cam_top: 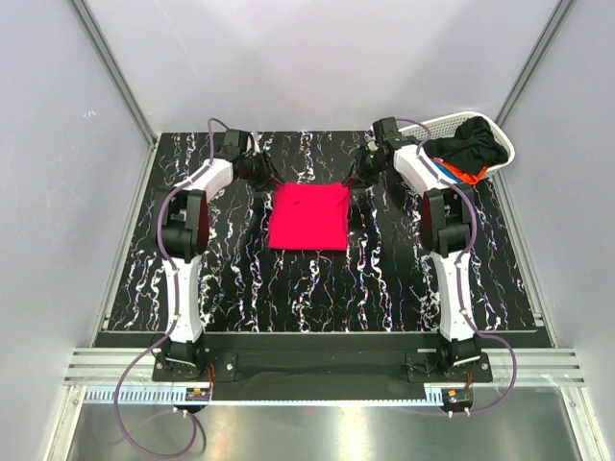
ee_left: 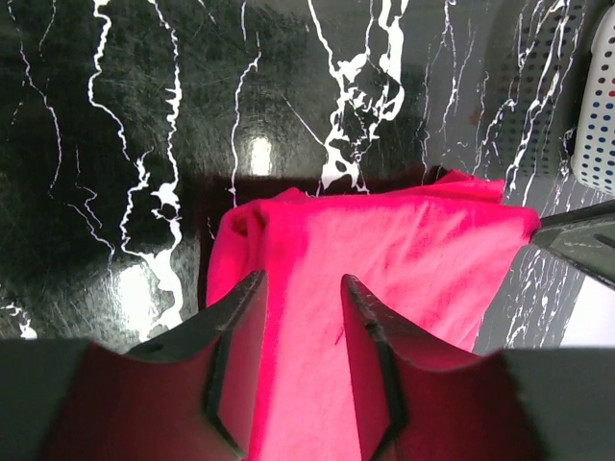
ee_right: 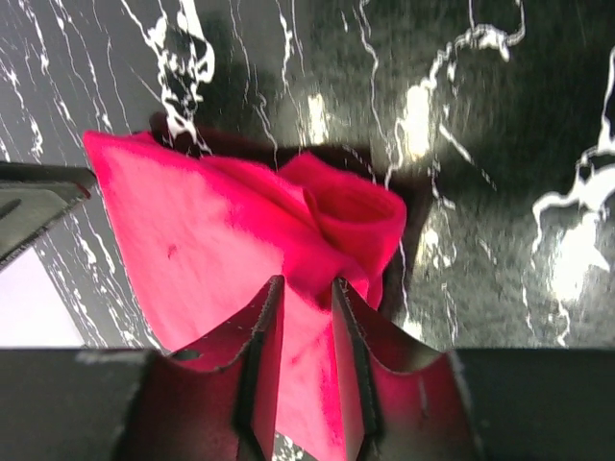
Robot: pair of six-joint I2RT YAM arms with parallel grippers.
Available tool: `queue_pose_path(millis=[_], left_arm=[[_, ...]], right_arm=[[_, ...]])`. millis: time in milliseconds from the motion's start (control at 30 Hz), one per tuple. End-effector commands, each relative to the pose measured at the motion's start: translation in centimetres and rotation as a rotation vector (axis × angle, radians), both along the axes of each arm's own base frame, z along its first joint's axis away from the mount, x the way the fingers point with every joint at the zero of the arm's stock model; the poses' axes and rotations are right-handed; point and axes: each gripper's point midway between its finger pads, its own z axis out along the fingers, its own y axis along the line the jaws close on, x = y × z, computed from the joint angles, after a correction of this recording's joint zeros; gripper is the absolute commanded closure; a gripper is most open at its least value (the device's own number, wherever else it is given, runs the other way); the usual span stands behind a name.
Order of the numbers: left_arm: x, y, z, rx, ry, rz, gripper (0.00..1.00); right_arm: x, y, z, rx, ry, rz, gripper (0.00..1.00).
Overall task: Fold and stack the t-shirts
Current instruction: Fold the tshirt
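Note:
The pinkish-red t-shirt (cam_top: pixel 307 216) lies folded into a rough square in the middle of the table. My left gripper (cam_top: pixel 261 171) is at its far left corner. In the left wrist view it (ee_left: pixel 303 279) is open, with the shirt (ee_left: pixel 384 250) lying under and between the fingers. My right gripper (cam_top: pixel 363 171) is at the far right corner. In the right wrist view it (ee_right: pixel 306 281) is narrowly open, with a bunched fold of the shirt (ee_right: pixel 346 216) at the fingertips and cloth between the jaws. A black t-shirt (cam_top: pixel 471 144) and an orange one (cam_top: pixel 468 176) lie in the basket.
The white lattice basket (cam_top: pixel 442 123) stands at the table's far right corner, close behind my right arm; its side shows in the left wrist view (ee_left: pixel 598 115). The black marbled table (cam_top: pixel 192 279) is walled by grey panels on three sides.

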Motion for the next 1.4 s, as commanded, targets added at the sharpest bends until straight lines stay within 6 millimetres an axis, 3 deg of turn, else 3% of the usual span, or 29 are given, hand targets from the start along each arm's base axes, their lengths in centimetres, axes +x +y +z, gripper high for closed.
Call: queue_pose_path(millis=[0,67,167,200,233,400,633,800,867,900,933,1000,1167,1233,1367], left_arm=[[1.6,-0.4,1.7,-0.023,-0.063,-0.008,0.63],[1.8,-0.4,1.5,-0.024,-0.058,-0.004,0.67],[2.1,-0.1,0.8,-0.019,-0.049,0.013,0.87],[2.2,-0.1,0.8,-0.018,-0.048,0.015,0.95],[2.4,0.4,0.6,-0.013,-0.046,0.025,1.00],[3.1,2.5,1.4,0.037,-0.080,0.078,1.00],[2.9,3.5,0.2,0.045,-0.052,0.099,1.00],[2.9,2.8,0.5,0.003,-0.059,0.077,1.00],[2.9,2.4,1.2,-0.025,-0.068,0.060,0.81],[2.9,2.0,1.6,-0.044,-0.077,0.048,0.56],[2.9,1.8,2.0,-0.054,-0.087,0.044,0.51],[2.9,1.4,2.6,-0.074,-0.100,0.028,0.46],[2.4,0.5,2.2,-0.095,-0.079,0.008,0.37],[2.1,0.0,1.5,-0.104,-0.061,-0.005,0.35],[2.4,-0.8,0.7,-0.115,-0.048,-0.017,0.36]], right_arm=[[1.7,0.0,0.8,0.003,-0.040,-0.005,0.68],[1.9,0.0,0.4,-0.003,-0.030,-0.009,0.74],[2.6,-0.3,0.7,-0.014,-0.039,-0.024,0.87],[2.8,-0.3,1.0,-0.014,-0.048,-0.029,0.99],[3.0,-0.7,0.9,-0.030,-0.052,-0.043,1.00],[3.7,-1.3,1.3,-0.048,-0.079,-0.056,1.00],[4.9,-1.1,0.3,0.017,-0.050,-0.072,1.00],[6.2,0.6,1.1,0.113,-0.078,-0.026,0.85],[6.6,0.3,0.8,0.110,-0.067,-0.058,0.79],[6.4,0.1,0.4,0.095,-0.054,-0.071,0.75],[6.6,-0.5,0.6,0.078,-0.059,-0.092,0.75],[6.0,-1.2,0.0,0.048,-0.038,-0.096,0.72],[4.7,-2.7,1.0,-0.030,-0.042,-0.060,0.58],[4.2,-3.0,2.1,-0.051,-0.051,-0.059,0.51],[2.7,-3.4,2.3,-0.064,-0.029,-0.046,0.47]])
